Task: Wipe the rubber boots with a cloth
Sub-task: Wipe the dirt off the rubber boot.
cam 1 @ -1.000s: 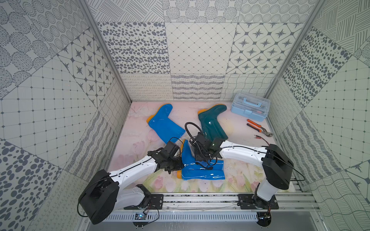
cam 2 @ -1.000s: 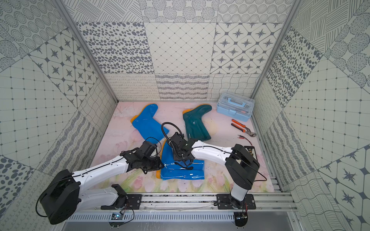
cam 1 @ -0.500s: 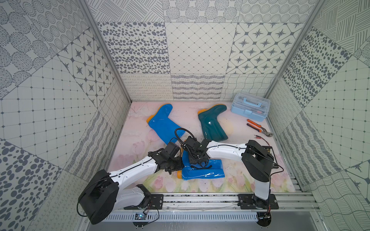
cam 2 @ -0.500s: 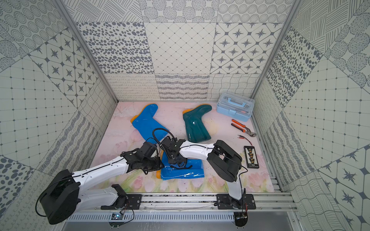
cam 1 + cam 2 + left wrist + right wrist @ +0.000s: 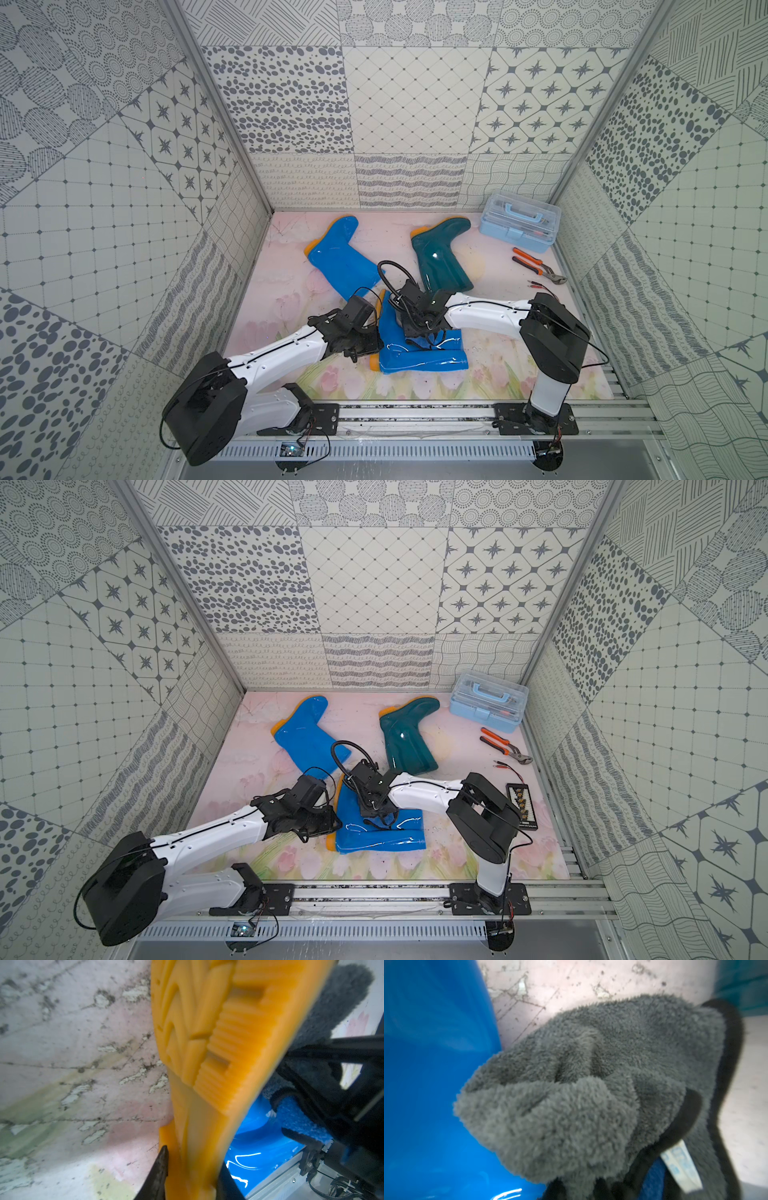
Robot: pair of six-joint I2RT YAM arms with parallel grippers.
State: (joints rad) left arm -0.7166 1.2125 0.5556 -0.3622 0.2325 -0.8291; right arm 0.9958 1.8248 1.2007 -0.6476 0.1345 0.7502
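You have open surface (image 5: 270, 316) along the left wall, beside the far blue boot (image 5: 340, 262). There is also a bare strip between the near blue boot (image 5: 422, 361) and the front rail.

The middle is crowded. The left tool (image 5: 371, 353) clamps that boot's orange sole. The right tool (image 5: 417, 330), closed on the bunched cloth (image 5: 591, 1095), sits on the same boot. Its cable loop (image 5: 390, 262) arches over the gap between the far blue boot and the teal boot (image 5: 440, 257).

On the right, the toolbox (image 5: 515, 226), pliers (image 5: 536, 268) and probe leads (image 5: 540, 284) line the wall. A lane runs between them and the teal boot.
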